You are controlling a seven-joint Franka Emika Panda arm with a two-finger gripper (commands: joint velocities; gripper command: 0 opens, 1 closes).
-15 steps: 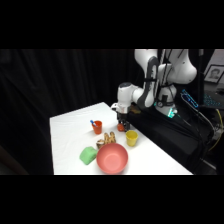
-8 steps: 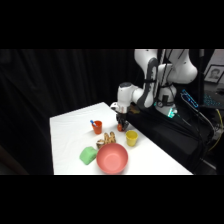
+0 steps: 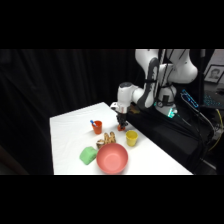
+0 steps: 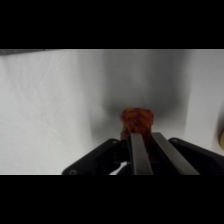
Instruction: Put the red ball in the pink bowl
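**A:** In your side view, where do things lie on the table [image 3: 67, 135]?

**B:** You see the bowl [image 3: 112, 158] nearest the front edge. The block [image 3: 88, 155] lies just to its left, touching or nearly so. A cup [image 3: 131, 138] stands behind it to the right; another cup [image 3: 97, 127] stands behind it to the left.

**A:** And the ball [image 4: 136, 120]?

**B:** In your wrist view it lies between the tips of the gripper [image 4: 142, 134], on the table. In the side view the gripper [image 3: 121, 125] stands between the two cups, slightly behind them.

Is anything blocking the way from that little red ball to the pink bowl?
Nothing visibly blocks it. The red ball sits at the hand's fingertips; the yellow cup and a small tan object flank the route to the pink bowl.
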